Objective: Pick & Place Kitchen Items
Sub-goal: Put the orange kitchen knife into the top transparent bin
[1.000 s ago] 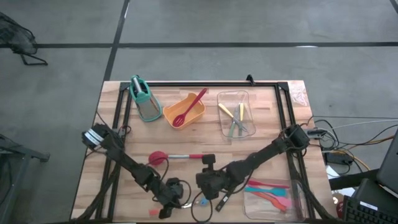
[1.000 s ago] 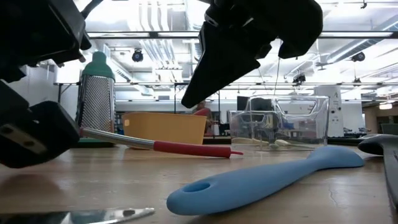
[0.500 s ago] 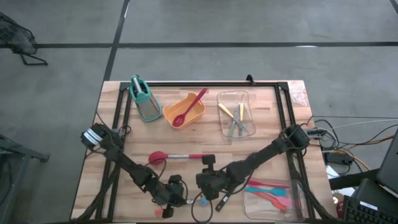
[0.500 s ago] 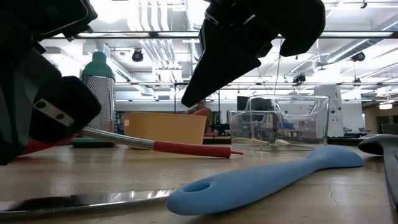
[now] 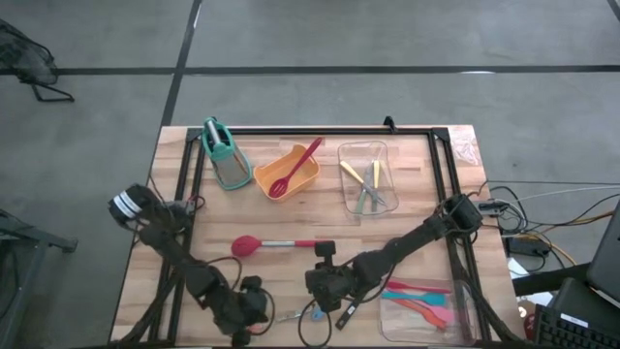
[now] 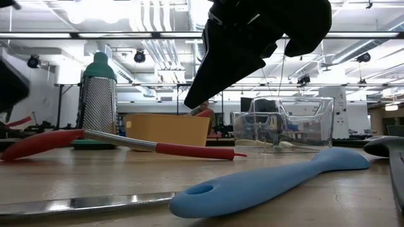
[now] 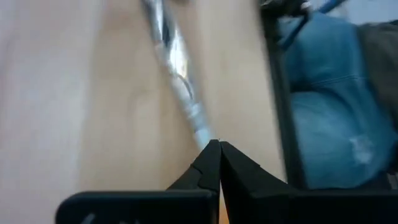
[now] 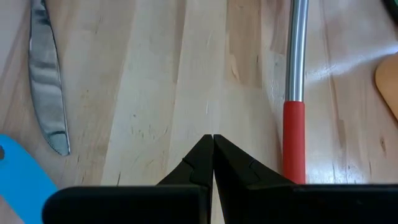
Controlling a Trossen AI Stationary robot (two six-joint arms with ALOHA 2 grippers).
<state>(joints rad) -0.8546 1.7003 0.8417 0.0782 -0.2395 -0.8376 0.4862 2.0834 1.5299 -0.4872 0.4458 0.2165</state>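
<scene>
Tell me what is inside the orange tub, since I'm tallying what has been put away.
A red spoon lies in the orange tub, bowl inside, handle sticking out over the rim. Anything under the bowl is hidden.

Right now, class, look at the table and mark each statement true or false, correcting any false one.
1. A red spoon lies in the orange tub. True.
2. The right gripper has its fingers wide open. False: they are shut, holding nothing.
3. The grater stands beside the orange tub. True.
4. The blue spatula stands upright in a clear tray. False: it lies flat on the table.
5. The left gripper grips the red-handled utensil. False: its fingers are shut and empty, next to a silver knife.
</scene>
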